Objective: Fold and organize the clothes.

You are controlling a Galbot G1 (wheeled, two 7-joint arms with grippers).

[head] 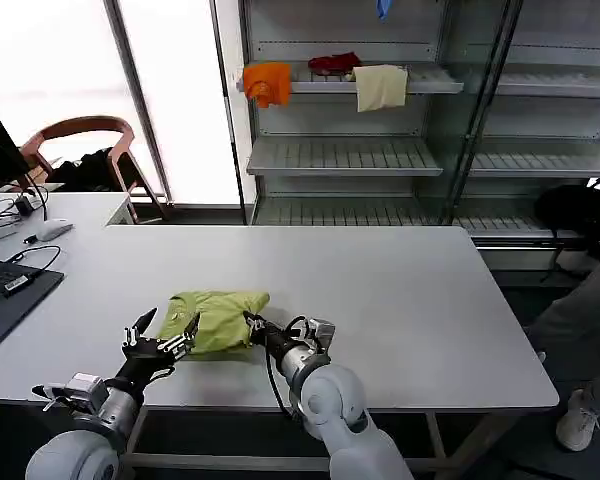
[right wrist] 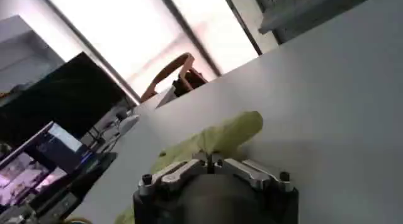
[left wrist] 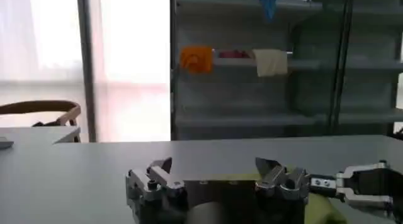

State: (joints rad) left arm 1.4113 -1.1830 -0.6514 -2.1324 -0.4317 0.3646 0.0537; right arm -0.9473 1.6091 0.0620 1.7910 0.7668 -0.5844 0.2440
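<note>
A: Where's the T-shirt (head: 216, 320)?

B: Folded small on the table (head: 400, 290), near its front edge, between both grippers.

A: And the claws?

B: The left gripper (head: 165, 338) stands spread apart just beside the shirt's left side. The right gripper (head: 252, 324) has its fingers together, seemingly pinching the right edge, probably to pin or lift a fold.

A: Room to work?

B: Plenty of bare table behind and to the right; little toward the front edge.
</note>
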